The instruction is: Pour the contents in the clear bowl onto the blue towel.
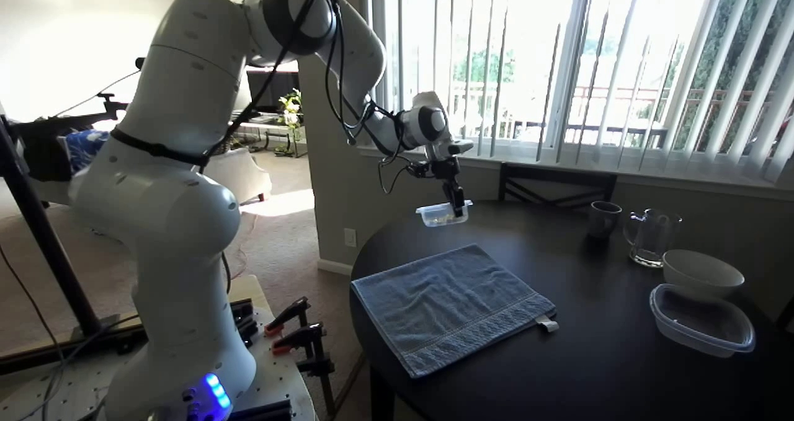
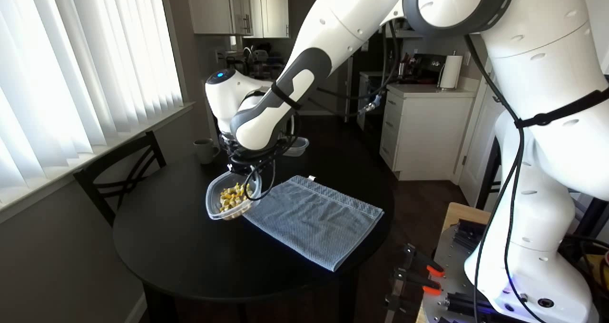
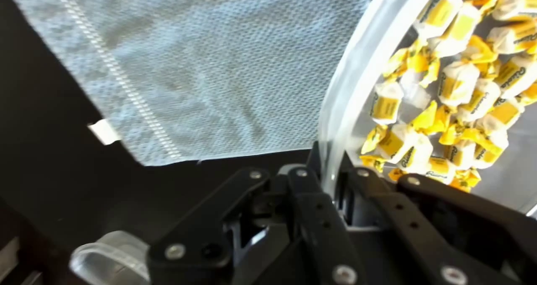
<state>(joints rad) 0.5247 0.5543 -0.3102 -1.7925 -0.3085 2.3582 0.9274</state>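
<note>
Window blinds (image 2: pixel 85 75) hang beside a dark round table (image 1: pixel 496 365). Above it, the gripper (image 3: pixel 330 163) pinches the rim of the clear bowl (image 2: pixel 215 194), near the blue towel (image 1: pixel 453 303). In an exterior view, cables (image 2: pixel 280 150) half hide that grip. The wrist view crops the bowl, yet shows its contents (image 3: pixel 458 83) clearly: wrapped sweets printed "Ricola".

In the wrist view, the clear bowl (image 3: pixel 356 71) is running past the right edge, the top edge is cutting off the blue towel (image 3: pixel 235 66), and the gripper (image 3: pixel 330 161) is covering part of a blurred see-through container (image 3: pixel 107 262) I'm failing to place. In an exterior view, the arm (image 2: pixel 342 28) is extending beyond the top edge and the bowl is hiding a towel corner. In an exterior view, the candies (image 1: pixel 441 221) are looking too tiny to count.
</note>
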